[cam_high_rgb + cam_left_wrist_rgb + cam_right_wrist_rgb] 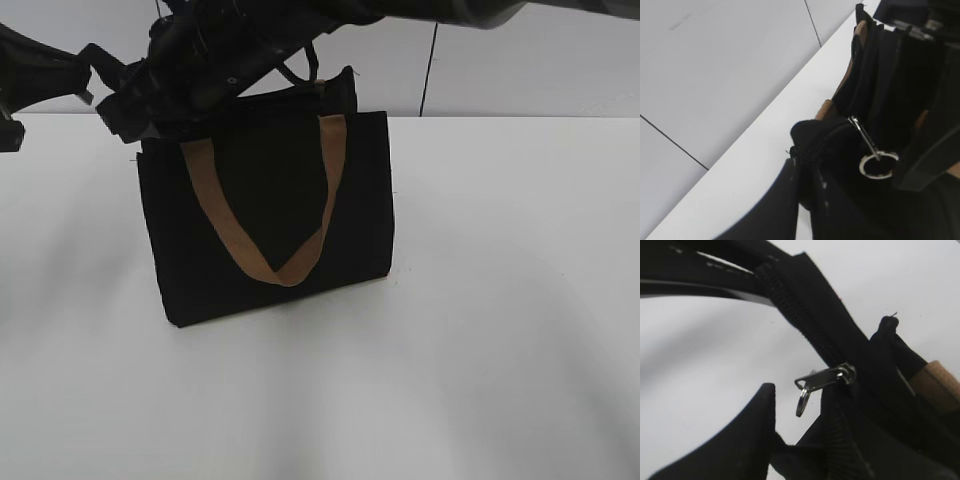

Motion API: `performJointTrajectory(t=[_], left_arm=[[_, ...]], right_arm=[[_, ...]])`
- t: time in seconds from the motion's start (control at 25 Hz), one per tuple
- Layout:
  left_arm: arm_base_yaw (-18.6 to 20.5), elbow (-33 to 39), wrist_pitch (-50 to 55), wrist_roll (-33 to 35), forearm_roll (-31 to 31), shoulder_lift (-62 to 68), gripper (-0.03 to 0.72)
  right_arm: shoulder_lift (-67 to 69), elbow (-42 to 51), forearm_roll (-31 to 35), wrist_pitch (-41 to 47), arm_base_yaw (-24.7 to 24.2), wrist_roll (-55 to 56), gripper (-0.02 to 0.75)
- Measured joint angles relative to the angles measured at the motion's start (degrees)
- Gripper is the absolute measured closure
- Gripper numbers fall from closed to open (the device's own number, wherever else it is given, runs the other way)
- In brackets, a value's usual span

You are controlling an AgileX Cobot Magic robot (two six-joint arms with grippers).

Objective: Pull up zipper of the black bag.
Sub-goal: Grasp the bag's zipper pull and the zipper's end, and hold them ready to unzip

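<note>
The black bag [270, 215] stands upright mid-tabletop [500, 330], a tan strap [262, 255] hanging down its near face. Both arms crowd its top edge. The zipper [812, 327] shows its silvery pull tab [822, 379] hanging free. Left claw [805, 200] seemingly pinches the bag's corner; right claw [805, 440] partly open, its motion unclear.
</note>
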Motion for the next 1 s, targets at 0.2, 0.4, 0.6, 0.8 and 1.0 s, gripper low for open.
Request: performJointTrajectory(t=[0.2,0.4,0.6,0.8,1.0], left_arm=[[0.0,0.0,0.6,0.0,-0.2,0.0,0.664],[0.0,0.0,0.6,0.0,-0.2,0.0,0.664],[0.0,0.0,0.5,0.0,-0.2,0.0,0.664],[0.0,0.0,-2.2,-0.3,1.3,0.0,0.664],[0.0,0.0,-3.4,-1.8,2.8,0.0,0.664]], right_arm=[[0.9,0.0,0.1,-0.2,0.0,0.8,0.498],[0.9,0.0,0.1,-1.4,0.0,1.0,0.539],[0.9,0.0,0.1,-1.5,0.0,1.2,0.748],[0.3,0.0,-1.6,0.9,-0.8,1.3,0.753],[-1.8,0.0,-3.1,4.4,-3.1,1.9,0.753]])
